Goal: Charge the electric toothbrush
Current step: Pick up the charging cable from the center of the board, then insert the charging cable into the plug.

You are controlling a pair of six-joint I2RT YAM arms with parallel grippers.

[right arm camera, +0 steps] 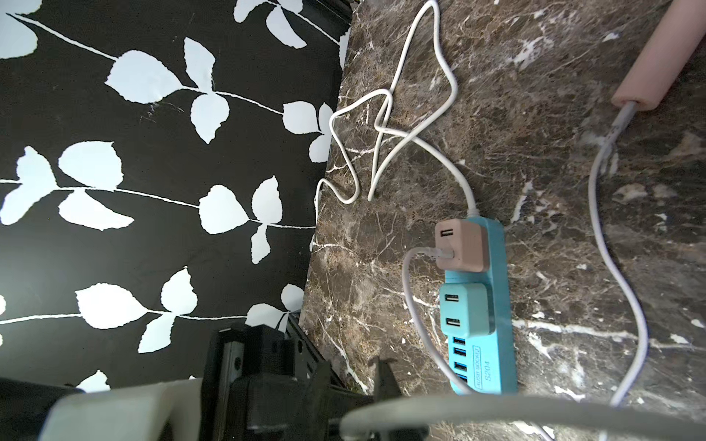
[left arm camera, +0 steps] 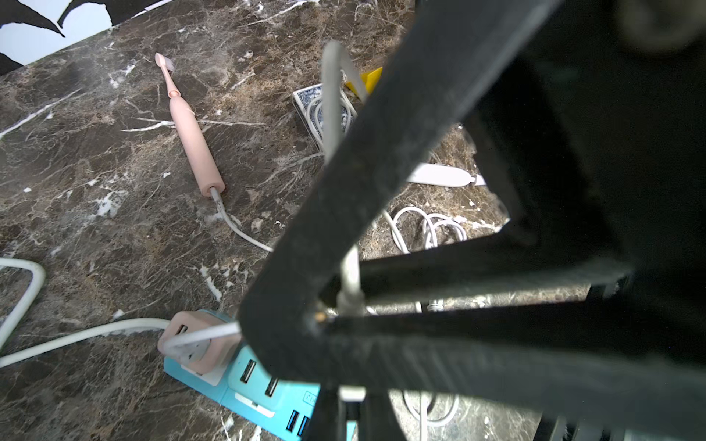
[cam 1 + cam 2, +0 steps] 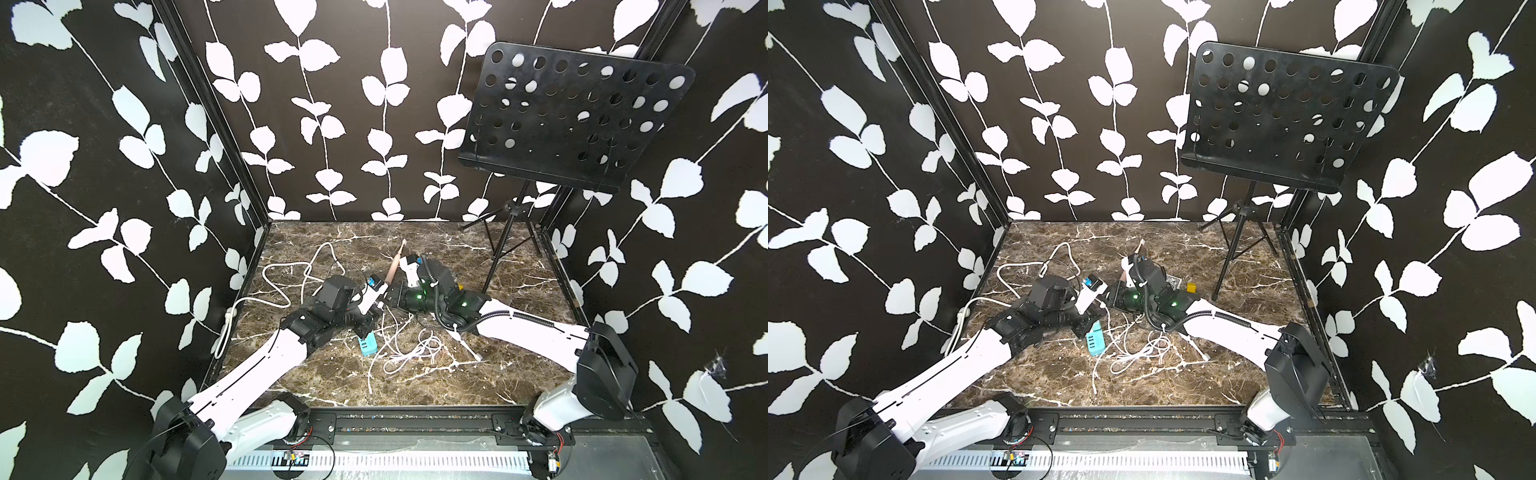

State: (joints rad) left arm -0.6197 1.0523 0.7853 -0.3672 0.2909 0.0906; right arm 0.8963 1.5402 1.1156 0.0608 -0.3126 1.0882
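The left gripper (image 2: 324, 319) is clamped on the white charging cable (image 2: 349, 275). Its fingertips are raised over the USB-port end of the teal power strip, which has the pink USB adapter (image 2: 191, 343) plugged in. Beyond the fingertips lies the pink electric toothbrush (image 2: 193, 141), flat on the table with a cable in its base. The right gripper (image 1: 351, 372) has its fingers slightly apart, holding nothing, near the strip's USB end.

Pink toothbrush (image 2: 193, 145), turquoise power strip (image 1: 496, 313) (marbled table (image 2: 95, 236))
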